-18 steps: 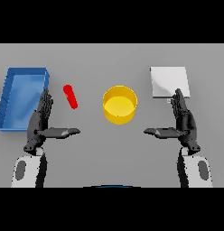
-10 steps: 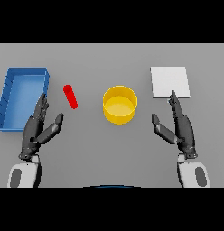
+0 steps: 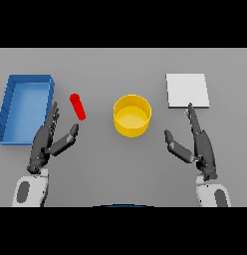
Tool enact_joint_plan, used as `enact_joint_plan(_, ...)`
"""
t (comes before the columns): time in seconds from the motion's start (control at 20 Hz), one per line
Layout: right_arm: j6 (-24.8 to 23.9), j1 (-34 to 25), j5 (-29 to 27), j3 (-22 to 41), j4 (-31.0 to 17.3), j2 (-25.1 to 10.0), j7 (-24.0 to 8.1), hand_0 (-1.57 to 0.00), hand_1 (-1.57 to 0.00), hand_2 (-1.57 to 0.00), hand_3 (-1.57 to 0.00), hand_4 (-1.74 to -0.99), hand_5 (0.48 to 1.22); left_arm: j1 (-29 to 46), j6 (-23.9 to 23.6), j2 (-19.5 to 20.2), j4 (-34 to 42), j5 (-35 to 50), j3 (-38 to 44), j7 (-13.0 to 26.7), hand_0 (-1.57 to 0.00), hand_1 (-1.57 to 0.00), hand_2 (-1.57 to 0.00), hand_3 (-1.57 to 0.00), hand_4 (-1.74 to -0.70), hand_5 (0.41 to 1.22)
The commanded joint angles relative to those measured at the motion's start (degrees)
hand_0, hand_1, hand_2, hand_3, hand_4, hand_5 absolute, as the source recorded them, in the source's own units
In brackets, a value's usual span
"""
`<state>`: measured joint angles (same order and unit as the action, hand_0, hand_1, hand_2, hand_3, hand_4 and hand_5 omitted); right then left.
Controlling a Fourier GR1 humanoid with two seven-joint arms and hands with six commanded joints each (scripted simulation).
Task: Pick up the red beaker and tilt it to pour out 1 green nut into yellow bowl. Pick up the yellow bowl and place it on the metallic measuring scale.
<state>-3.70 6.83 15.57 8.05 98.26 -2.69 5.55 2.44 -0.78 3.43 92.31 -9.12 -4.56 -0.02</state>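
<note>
**Q:** State the condition of each hand.

**A:** The left hand is over the grey desk with its fingers straight and extended away from the robot, thumb spread toward the desk's middle. It holds nothing. The right hand mirrors it: fingers straight, thumb spread inward, nothing held.

**Q:** Locate the red beaker relative to the hands.

**A:** The red beaker stands upright on the desk, just beyond the left hand's thumb and slightly toward the middle from its fingertips. It is near that hand but apart from it. It is well apart from the right hand.

**Q:** Locate the yellow bowl.

**A:** The yellow bowl stands upright between the two hands, somewhat farther out than both. It touches neither hand. It is empty.

**Q:** Locate the metallic measuring scale.

**A:** The scale is a flat pale square directly beyond the right hand. The tips of that hand's fingers reach its near edge; whether they touch it cannot be determined.

**Q:** Other items?

**A:** A blue tray sits on the outer side of the left hand, just beside its fingers.
</note>
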Motion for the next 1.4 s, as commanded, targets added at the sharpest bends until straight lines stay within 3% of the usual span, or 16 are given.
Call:
enact_joint_plan(0.0, 0.34, 0.35, -0.6, -0.09, -0.26, 0.13, 0.34, 0.0, 0.0, 0.0, 0.0, -1.143, 0.65, -1.19, -0.26, -0.41, -1.37, -0.32, -0.08, -1.08, 0.0, 0.0, 0.0, 0.0, -1.12, 0.627)
enact_joint_plan(0.15, 0.61, -0.65, -1.73, -0.19, -1.16, 1.14, 0.18, 0.0, 0.0, 0.0, 0.0, -1.182, 0.655, -6.01, -1.12, -0.52, -7.37, -0.4, 1.5, -2.55, 0.0, 0.0, 0.0, 0.0, -1.15, 0.636)
enact_joint_plan(0.25, 1.32, 0.53, -2.45, -0.37, -0.92, 0.69, 1.99, 0.0, 0.0, 0.0, 0.0, -1.204, 0.661, -9.82, -2.09, -0.53, -11.97, -0.87, 2.54, -2.98, 0.0, 0.0, 0.0, 0.0, -1.15, 0.636)
enact_joint_plan(0.4, 1.22, -0.93, -2.81, -0.75, -0.73, 0.68, 0.56, 0.0, 0.0, 0.0, 0.0, -1.229, 0.667, -13.37, -2.26, -0.55, -16.97, -0.85, 3.49, -4.36, 0.0, 0.0, 0.0, 0.0, -1.15, 0.629)
enact_joint_plan(0.45, 1.38, -0.19, -2.79, -0.73, -0.64, 0.45, 1.51, 0.0, 0.0, 0.0, 0.0, -1.23, 0.666, -14.52, -2.55, -1.0, -18.91, -0.77, 3.83, -4.96, 0.0, 0.0, 0.0, 0.0, -1.16, 0.631)
enact_joint_plan(0.95, 1.93, -0.42, -3.47, -0.83, 0.12, 0.38, -0.26, 0.0, 0.0, 0.0, 0.0, -1.264, 0.69, -25.9, -5.79, -1.6, -34.51, -3.25, 5.84, -11.64, 0.0, 0.0, 0.0, 0.0, -1.26, 0.664)
enact_joint_plan(1.2, 1.82, -0.11, -3.19, -0.83, -0.64, 0.31, 1.7, 0.0, 0.0, 0.0, 0.0, -1.265, 0.691, -29.92, -6.62, -1.58, -40.51, -3.38, 7.16, -14.11, 0.0, 0.0, 0.0, 0.0, -1.27, 0.692)
enact_joint_plan(1.3, 1.16, -0.24, -2.83, -1.2, -0.11, 0.08, 1.16, 0.0, 0.0, 0.0, 0.0, -1.255, 0.691, -30.78, -8.27, -2.22, -41.56, -3.25, 7.94, -16.03, -0.09, -0.14, -0.15, -0.05, -1.32, 0.741)
enact_joint_plan(1.35, 1.27, -0.16, -2.66, -1.08, -0.09, -0.07, 1.33, 0.0, 0.0, 0.0, 0.0, -1.252, 0.69, -31.35, -9.29, -2.83, -42.19, -2.92, 8.53, -16.28, -0.32, -0.36, -0.36, -0.22, -1.35, 0.77)
